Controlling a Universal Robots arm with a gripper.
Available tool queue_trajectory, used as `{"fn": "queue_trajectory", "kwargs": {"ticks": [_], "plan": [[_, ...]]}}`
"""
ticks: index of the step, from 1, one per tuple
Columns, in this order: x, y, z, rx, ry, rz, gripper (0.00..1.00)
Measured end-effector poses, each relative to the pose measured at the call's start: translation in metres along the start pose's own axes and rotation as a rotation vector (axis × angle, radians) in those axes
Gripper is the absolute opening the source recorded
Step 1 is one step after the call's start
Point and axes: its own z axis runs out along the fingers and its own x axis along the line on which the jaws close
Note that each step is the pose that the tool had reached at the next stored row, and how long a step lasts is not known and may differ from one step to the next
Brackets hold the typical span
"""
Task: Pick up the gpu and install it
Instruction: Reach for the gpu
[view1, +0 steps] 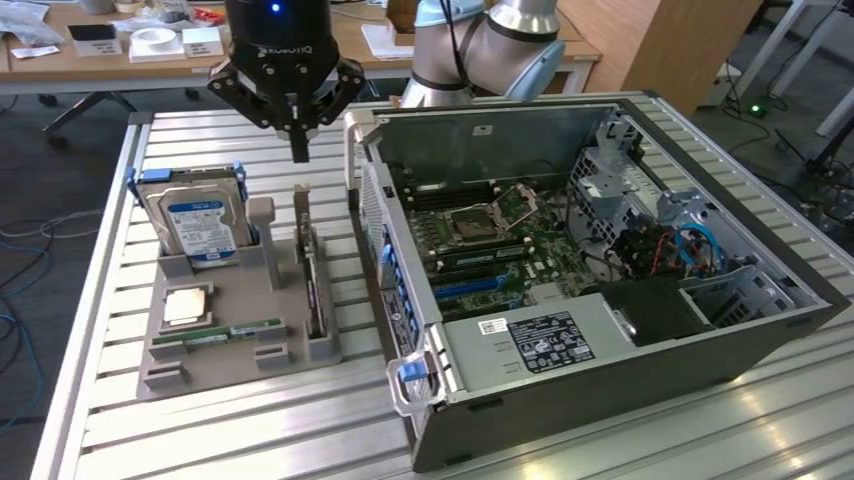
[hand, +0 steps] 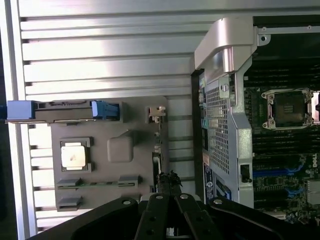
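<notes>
The gpu (view1: 311, 275) is a thin dark card standing on edge in a slot of the grey holder (view1: 214, 365), its metal bracket end toward the far side. From the wrist it shows edge-on (hand: 157, 150). My gripper (view1: 299, 150) hangs above the card's far end, well clear of it, fingers shut together to a point with nothing between them; in the wrist view the gripper (hand: 169, 179) sits over the card's line. The open computer case (view1: 747, 330) lies to the exterior view's right, its motherboard (view1: 494, 235) exposed.
The grey holder also carries a blue-labelled hard drive (view1: 200, 215), a CPU (view1: 184, 305) and a green RAM stick (view1: 218, 333). The case wall (hand: 222, 115) stands close beside the card. All rest on a slatted metal table (view1: 200, 440).
</notes>
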Motion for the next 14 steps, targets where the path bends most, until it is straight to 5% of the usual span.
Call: {"fn": "queue_trajectory", "kwargs": {"ticks": [7,14], "plan": [[0.0040,-0.0003,0.0000,0.0003,0.0001,0.000,0.11],[0.0045,-0.0066,-0.0003,0.0111,-0.0008,0.000,0.11]]}}
